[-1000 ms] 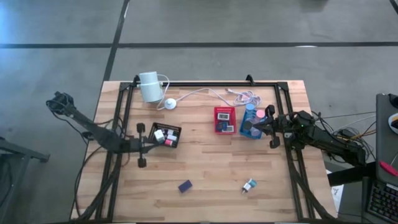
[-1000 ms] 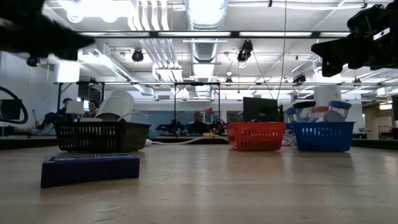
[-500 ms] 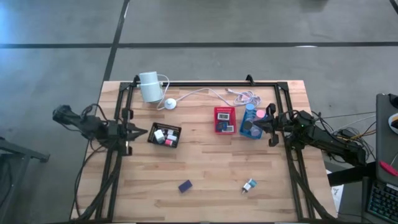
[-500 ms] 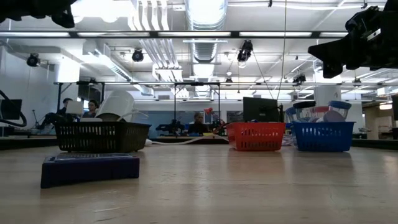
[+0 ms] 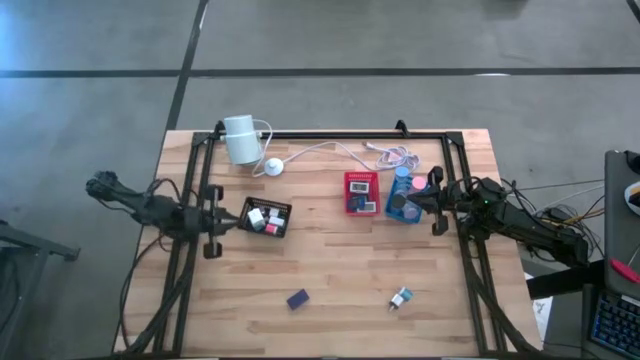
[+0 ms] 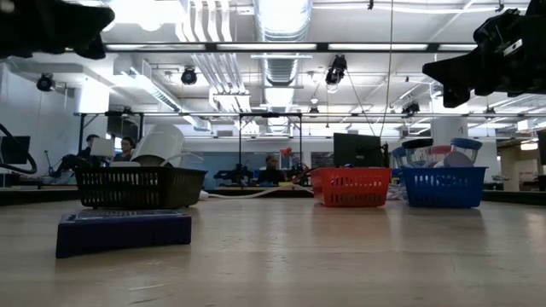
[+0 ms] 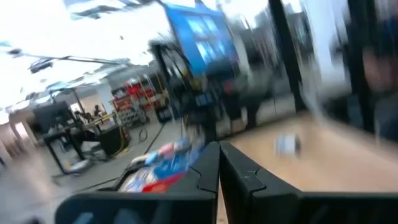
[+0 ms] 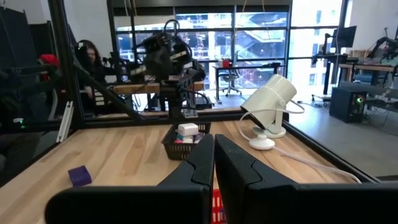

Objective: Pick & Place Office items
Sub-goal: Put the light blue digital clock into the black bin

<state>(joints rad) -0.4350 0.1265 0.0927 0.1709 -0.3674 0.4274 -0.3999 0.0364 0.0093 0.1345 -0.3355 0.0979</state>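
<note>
A: Which colours are the trays?
B: Black tray, holding white and pink pieces; red tray; blue tray.
A: And the loose items?
B: One purple block, one teal-and-white piece, on pale wood table.

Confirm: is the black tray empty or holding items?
Holding items. The high view shows white and pink pieces inside the black tray; their exact count cannot be told.

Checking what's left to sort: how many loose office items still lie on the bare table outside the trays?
2: a small purple block near the front edge, and a small teal-and-white piece to its right. None seem hidden.
</note>
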